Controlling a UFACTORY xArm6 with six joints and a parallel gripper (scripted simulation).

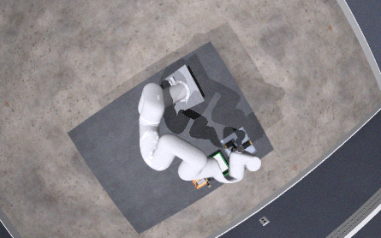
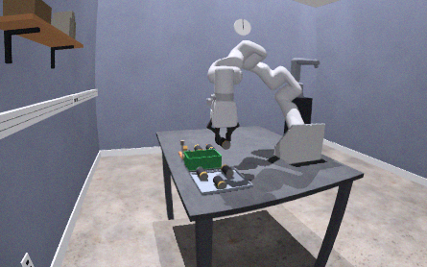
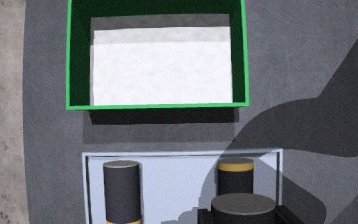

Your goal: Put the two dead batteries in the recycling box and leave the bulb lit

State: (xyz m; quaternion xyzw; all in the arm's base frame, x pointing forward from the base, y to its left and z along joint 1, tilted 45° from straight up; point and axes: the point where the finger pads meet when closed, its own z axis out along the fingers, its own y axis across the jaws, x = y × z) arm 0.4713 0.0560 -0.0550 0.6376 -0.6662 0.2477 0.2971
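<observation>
In the top view, the green box (image 1: 227, 172) (image 2: 202, 160) (image 3: 158, 106) is seen on the table (image 1: 120, 171) (image 2: 283, 192) (image 3: 305, 60), partly covered by the arm. In the exterior view, a battery (image 2: 225, 143) (image 3: 244, 204) is pinched by the claw (image 2: 224, 141) above table level, to the robot's side of the box; it is likely stiff, fairly heavy and slippery, best gripped mid-barrel. In the wrist view, its dark barrel and flat grey end are shown short of the box's near rim.
</observation>
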